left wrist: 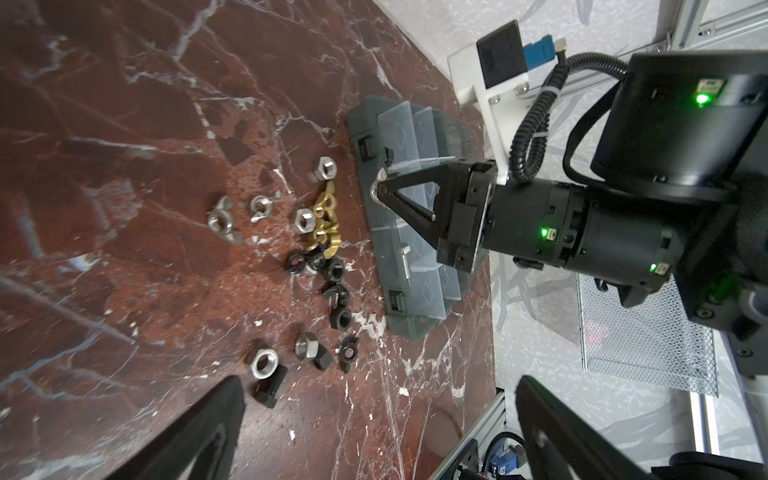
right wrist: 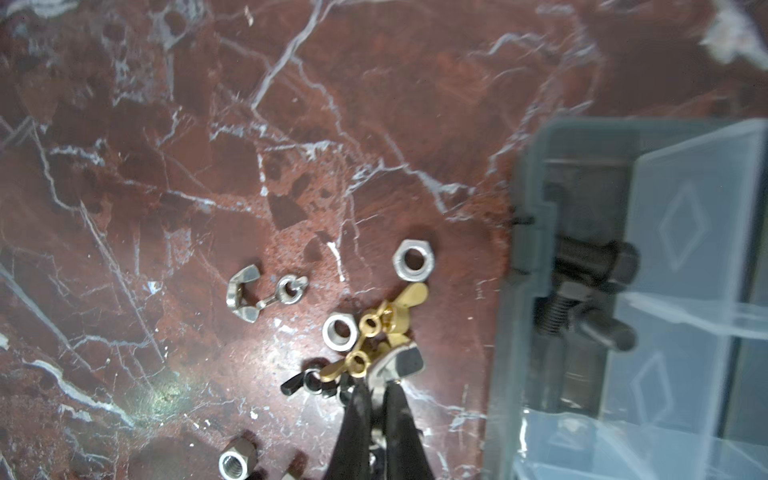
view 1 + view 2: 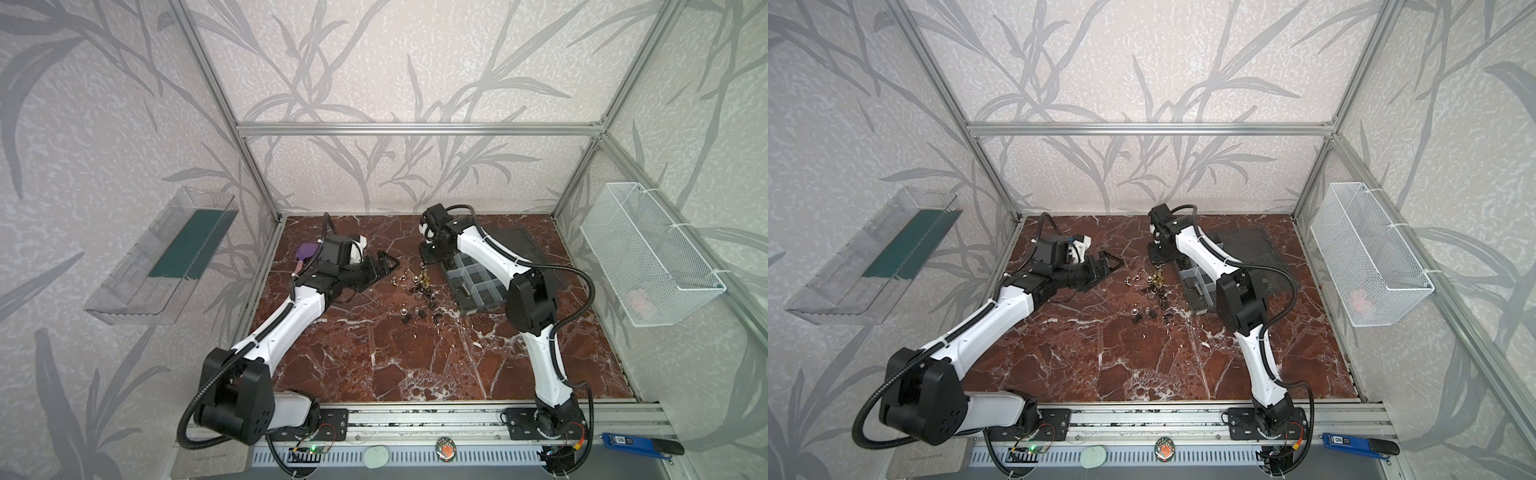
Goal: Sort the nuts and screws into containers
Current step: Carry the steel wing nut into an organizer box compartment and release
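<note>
The right claw (image 2: 376,388) is pinched tight on a silver wing nut (image 2: 405,359), lifted, I'd say, to carry it to the clear grey box (image 2: 530,178) just beside it. Below its tips lie loose nuts (image 2: 340,331), brass, steel and black, on the veined desk (image 2: 208,166). Black threaded screws (image 2: 594,266) lie in the nearest compartment. The left claw (image 1: 376,388) hangs well off, spread wide.

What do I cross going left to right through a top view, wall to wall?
In order: clear wall shelf → left claw → loose nuts → organizer box → white mesh basket. The right claw, shut on a silver nut, hangs over the loose nuts, so it is left out.
</note>
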